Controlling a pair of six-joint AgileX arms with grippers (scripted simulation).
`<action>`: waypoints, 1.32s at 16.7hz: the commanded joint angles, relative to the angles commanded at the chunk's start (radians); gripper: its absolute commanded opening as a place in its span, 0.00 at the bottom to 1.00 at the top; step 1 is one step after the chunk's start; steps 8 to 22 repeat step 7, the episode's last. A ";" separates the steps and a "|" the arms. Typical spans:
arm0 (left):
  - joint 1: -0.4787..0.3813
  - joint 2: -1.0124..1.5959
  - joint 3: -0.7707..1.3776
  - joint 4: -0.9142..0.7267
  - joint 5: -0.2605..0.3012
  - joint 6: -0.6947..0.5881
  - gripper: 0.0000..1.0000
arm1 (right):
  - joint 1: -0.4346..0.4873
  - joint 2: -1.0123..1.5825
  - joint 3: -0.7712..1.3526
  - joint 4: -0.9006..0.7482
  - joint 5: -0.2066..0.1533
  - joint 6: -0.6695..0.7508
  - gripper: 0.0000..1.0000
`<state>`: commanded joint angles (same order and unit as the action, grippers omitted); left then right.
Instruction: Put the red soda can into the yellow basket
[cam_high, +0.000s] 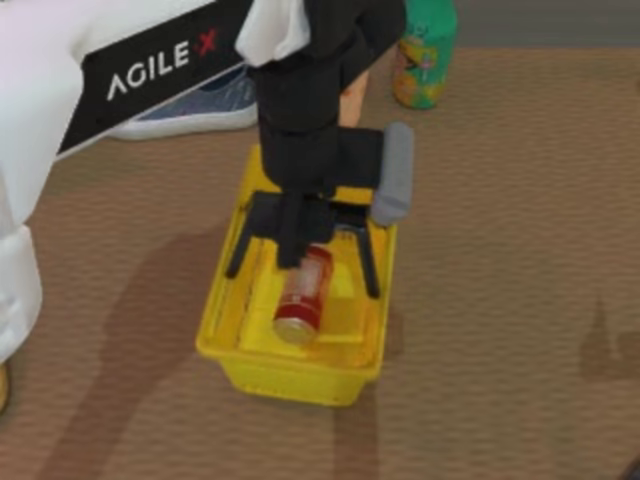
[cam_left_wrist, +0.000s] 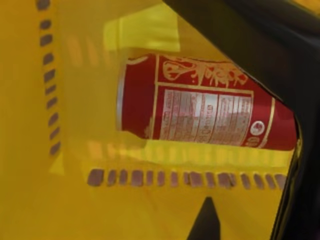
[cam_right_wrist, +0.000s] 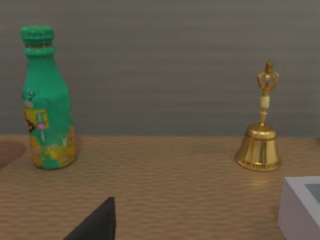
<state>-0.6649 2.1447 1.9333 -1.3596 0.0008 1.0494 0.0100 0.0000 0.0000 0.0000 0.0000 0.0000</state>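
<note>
The red soda can (cam_high: 303, 293) lies on its side on the floor of the yellow basket (cam_high: 300, 375), silver top toward the near wall. My left gripper (cam_high: 292, 245) hangs straight above the can's far end, open, holding nothing. The basket's black handle (cam_high: 368, 255) is folded across the far half, under the arm. The left wrist view shows the can (cam_left_wrist: 200, 107) lying free against the slotted yellow wall (cam_left_wrist: 165, 177), with one dark fingertip (cam_left_wrist: 205, 222) well clear of it. My right gripper (cam_right_wrist: 100, 225) is parked off to the right.
A green bottle (cam_high: 425, 55) stands behind the basket to the right. A blue shoe (cam_high: 200, 105) lies behind it to the left. The right wrist view shows the bottle (cam_right_wrist: 46, 100), a gold bell (cam_right_wrist: 260, 145) and a white box corner (cam_right_wrist: 302, 205).
</note>
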 joint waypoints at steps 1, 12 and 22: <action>0.007 -0.004 0.020 -0.022 -0.001 0.004 0.00 | 0.000 0.000 0.000 0.000 0.000 0.000 1.00; 0.053 -0.029 0.133 -0.163 0.002 0.032 0.00 | 0.000 0.000 0.000 0.000 0.000 0.000 1.00; 0.053 -0.029 0.133 -0.163 0.002 0.032 0.00 | 0.000 0.000 0.000 0.000 0.000 0.000 1.00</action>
